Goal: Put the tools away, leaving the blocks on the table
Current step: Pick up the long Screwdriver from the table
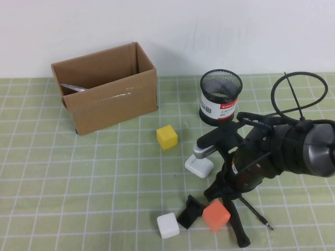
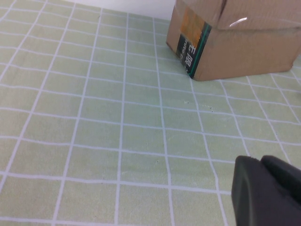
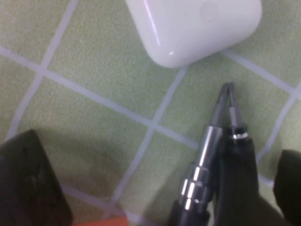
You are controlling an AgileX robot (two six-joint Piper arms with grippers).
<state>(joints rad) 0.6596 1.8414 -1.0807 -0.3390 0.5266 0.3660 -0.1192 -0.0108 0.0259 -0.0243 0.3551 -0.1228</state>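
A: Right gripper?
B: Lower right of the high view, lowered over the thick screwdriver and thin driver. Grip cannot be told.
A: Nearby?
B: A glossy rounded white case and a matte orange block.
A: Writing?
B: A red "Com…" band on the mesh cup.
A: Left gripper?
B: Above the gridded mat well short of the cardboard box. Shut on nothing.

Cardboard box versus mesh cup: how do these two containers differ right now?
The cardboard box is brown, rectangular and solid-walled; the mesh cup is black, round and see-through, with a white and red label. The box sits left of centre on the table, the cup just right of centre, just beyond the right gripper. A silver object lies in the box; the cup's contents can't be made out. Both stand upright with open tops. The left gripper hovers well away from the box.
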